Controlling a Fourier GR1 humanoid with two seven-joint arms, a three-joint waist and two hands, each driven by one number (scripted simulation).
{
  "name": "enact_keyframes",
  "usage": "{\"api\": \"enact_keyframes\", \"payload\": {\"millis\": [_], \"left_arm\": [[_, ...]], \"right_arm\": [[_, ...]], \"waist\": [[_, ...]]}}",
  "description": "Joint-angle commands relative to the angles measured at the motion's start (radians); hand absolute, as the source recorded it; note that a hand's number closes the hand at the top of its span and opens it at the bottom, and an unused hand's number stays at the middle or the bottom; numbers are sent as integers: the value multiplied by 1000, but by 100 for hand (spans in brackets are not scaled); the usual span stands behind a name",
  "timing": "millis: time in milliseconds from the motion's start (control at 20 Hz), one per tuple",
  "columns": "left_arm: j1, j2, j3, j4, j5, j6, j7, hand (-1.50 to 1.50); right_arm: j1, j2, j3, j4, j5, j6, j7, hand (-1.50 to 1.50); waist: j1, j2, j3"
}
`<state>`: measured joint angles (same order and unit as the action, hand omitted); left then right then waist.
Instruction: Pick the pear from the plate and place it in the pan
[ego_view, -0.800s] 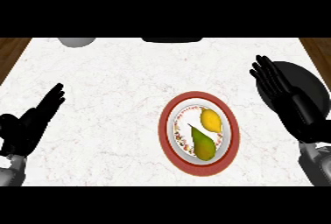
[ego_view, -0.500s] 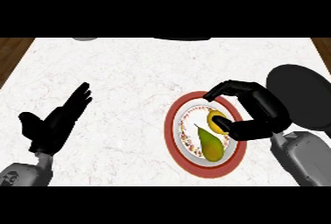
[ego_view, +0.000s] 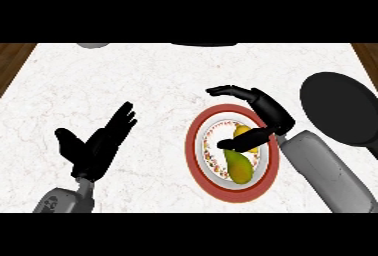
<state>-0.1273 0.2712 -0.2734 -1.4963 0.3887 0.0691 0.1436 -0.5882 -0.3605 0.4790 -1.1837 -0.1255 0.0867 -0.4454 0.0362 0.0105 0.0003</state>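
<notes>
A yellow-green pear (ego_view: 239, 162) lies on a white plate with a red rim (ego_view: 198, 162), right of the counter's middle. My right hand (ego_view: 264, 111) hovers over the plate's upper part, fingers curved toward the left and thumb reaching down across the pear's top. The fingers are apart from the fruit and do not close on it. The black pan (ego_view: 341, 107) sits at the right edge, beside my right forearm. My left hand (ego_view: 97, 145) rests open on the left side, fingers pointing up and to the right.
The white marble counter (ego_view: 133, 75) has wooden floor showing at its upper corners. A grey object (ego_view: 92, 45) and a dark shape (ego_view: 203, 44) sit at the far edge.
My right hand has shifted left and up over the plate, with the forearm coming further in. My left hand has moved right and inward, still open.
</notes>
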Motion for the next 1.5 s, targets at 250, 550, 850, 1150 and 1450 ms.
{"api": "enact_keyframes", "payload": {"millis": [250, 550, 850, 1150, 1450], "left_arm": [[4, -44, -27, -7, -24, 34, 6, 0], [-19, -34, 14, 43, -6, 16, 2, 0], [34, -11, 20, -28, 1, 4, 15, 0], [38, -28, 19, -67, -23, 29, 71, 0], [52, -64, 29, -12, -52, -15, 5, 0]], "right_arm": [[-225, -114, 289, 0, 328, 198, 236, -150], [-395, -80, 428, -47, 472, 399, 468, -150], [-372, -46, 536, -187, 479, 649, 680, -150], [-244, -15, 475, -316, 477, 772, 891, -150], [-134, 101, 435, -346, 576, 792, 1011, -150]], "waist": [[-11, -20, -5], [-24, -16, -5], [-40, -22, -2], [-42, -16, -1], [-36, -12, -1]]}}
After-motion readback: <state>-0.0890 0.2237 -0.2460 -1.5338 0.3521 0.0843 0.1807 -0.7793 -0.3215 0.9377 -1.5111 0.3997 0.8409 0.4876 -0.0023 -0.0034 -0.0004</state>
